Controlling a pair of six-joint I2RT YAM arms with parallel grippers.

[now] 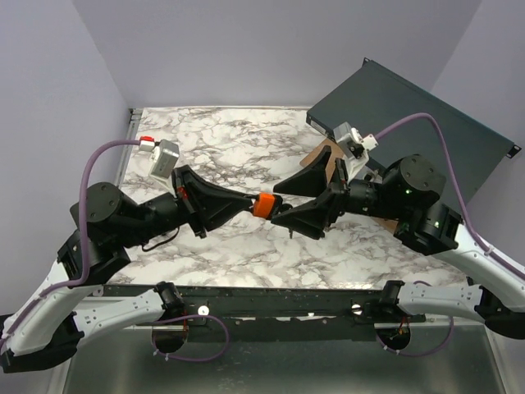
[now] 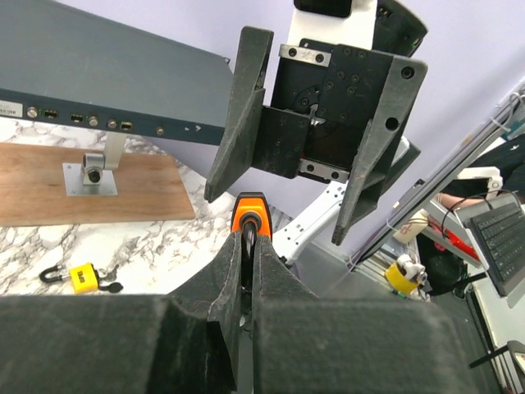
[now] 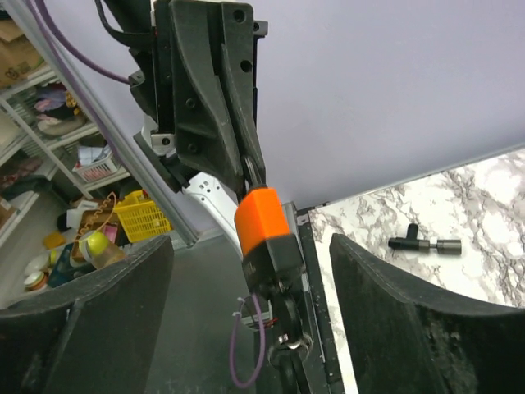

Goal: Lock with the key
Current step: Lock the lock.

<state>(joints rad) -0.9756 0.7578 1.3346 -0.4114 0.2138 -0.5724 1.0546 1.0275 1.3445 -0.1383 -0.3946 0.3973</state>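
An orange-and-black padlock (image 1: 262,205) hangs in mid-air above the marble table (image 1: 230,139). My left gripper (image 1: 248,206) is shut on its shackle; in the left wrist view (image 2: 246,254) the orange body (image 2: 250,215) pokes out past the fingertips. My right gripper (image 1: 285,204) is open, one finger on each side of the lock and not touching it. In the right wrist view the lock (image 3: 261,220) hangs between the open pads (image 3: 426,328), with a key and ring (image 3: 287,349) dangling from its black lower end.
A wooden board (image 2: 90,185) with a metal post (image 2: 89,171) lies under a dark rack unit (image 1: 410,115). A yellow padlock with keys (image 2: 82,277) lies on the marble. A black T-shaped tool (image 3: 425,243) lies on the table.
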